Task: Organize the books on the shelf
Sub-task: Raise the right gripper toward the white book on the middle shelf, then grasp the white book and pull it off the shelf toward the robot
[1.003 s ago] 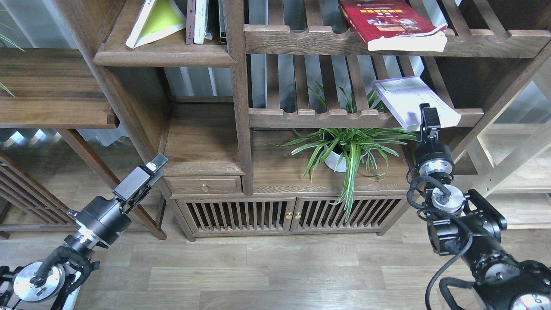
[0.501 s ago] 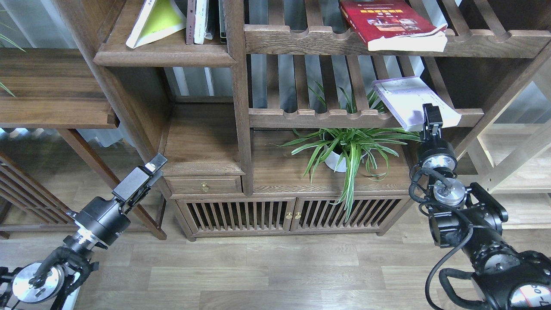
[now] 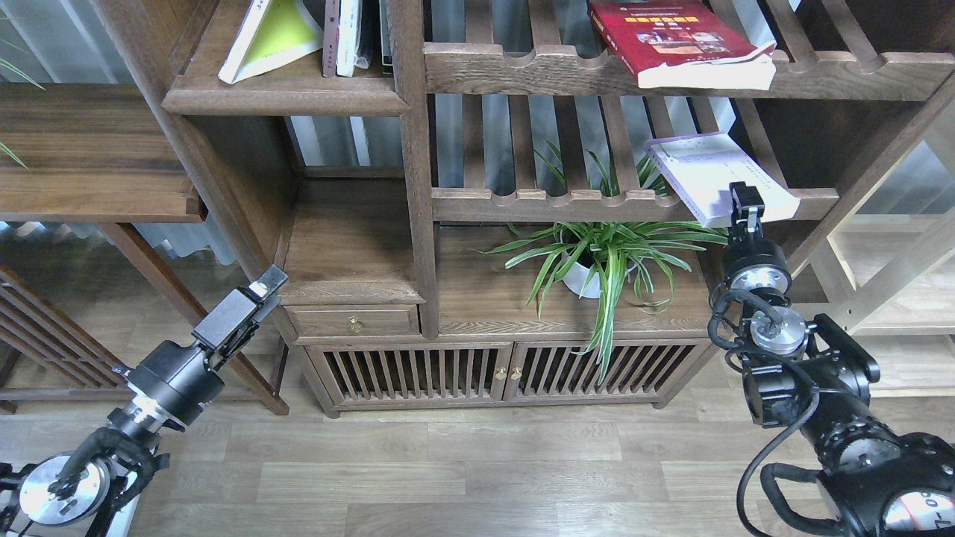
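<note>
A: Where is the right pincer (image 3: 746, 200)?

B: Up at the near corner of the white-lavender book (image 3: 712, 173), which lies flat on the lower slatted shelf (image 3: 567, 201) with that corner sticking out past the front rail. The tip overlaps the book's edge, but it is seen end-on and dark, so I cannot tell how far apart the fingers are or whether they have hold of the book

A: And the left pincer (image 3: 265, 287)?

B: Low on the other side, in front of the cabinet's left post and just left of the small drawer (image 3: 354, 321). It has nothing in it. Its fingers look close together, though from this angle I cannot tell the gap for certain

A: The other books?

B: The dark red book (image 3: 675, 37) lies flat on the upper slatted shelf (image 3: 522, 71), above the right pincer and a little to its left, its page edge hanging over the front rail. The yellow-green book (image 3: 272, 37) leans tilted on the solid dark shelf (image 3: 283, 95), well above the left pincer, beside a few thin upright books (image 3: 347, 37)

A: Anything near the right pincer?

B: A potted plant (image 3: 597, 257) stands on the cabinet top, just left of it and below the lavender book
</note>
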Robot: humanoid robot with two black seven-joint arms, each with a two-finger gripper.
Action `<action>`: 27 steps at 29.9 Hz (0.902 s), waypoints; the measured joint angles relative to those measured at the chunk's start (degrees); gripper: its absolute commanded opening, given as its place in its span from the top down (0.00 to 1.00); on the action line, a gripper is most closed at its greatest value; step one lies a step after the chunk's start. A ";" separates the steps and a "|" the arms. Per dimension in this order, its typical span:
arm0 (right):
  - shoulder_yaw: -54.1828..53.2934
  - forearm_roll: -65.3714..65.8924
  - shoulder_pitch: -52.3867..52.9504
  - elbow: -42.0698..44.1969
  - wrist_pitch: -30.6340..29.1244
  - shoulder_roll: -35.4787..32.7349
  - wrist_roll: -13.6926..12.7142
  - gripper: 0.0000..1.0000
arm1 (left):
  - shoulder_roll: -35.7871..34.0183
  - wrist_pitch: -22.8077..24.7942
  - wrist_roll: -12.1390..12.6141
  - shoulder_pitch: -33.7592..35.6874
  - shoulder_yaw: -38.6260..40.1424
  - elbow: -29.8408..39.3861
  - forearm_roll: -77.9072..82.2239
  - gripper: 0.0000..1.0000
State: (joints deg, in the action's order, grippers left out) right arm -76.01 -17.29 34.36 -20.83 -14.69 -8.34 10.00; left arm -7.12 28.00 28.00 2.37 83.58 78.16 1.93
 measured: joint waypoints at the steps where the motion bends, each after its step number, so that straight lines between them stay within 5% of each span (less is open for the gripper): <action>1: 0.16 0.08 0.00 0.00 -0.04 -0.02 0.00 0.68 | -0.04 0.00 0.00 -0.01 0.00 -0.01 0.00 0.01; 16: 1.93 0.26 -0.77 -0.45 -3.78 -1.10 -0.80 0.96 | -0.35 0.00 0.00 -0.01 0.01 -0.45 -0.04 0.01; 21: 2.00 0.19 -2.40 -1.30 -9.88 -2.54 -1.47 0.96 | -0.35 0.00 0.00 0.00 0.01 -0.67 -1.10 0.01; 27: 2.01 0.01 -8.65 -5.28 -13.20 -4.99 -5.35 0.96 | -0.35 0.00 0.00 -0.02 0.00 -0.91 -1.31 0.01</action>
State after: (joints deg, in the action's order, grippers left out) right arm -74.00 -17.28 25.71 -26.10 -27.89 -13.33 4.64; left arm -7.47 28.00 28.00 2.35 83.59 77.25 0.62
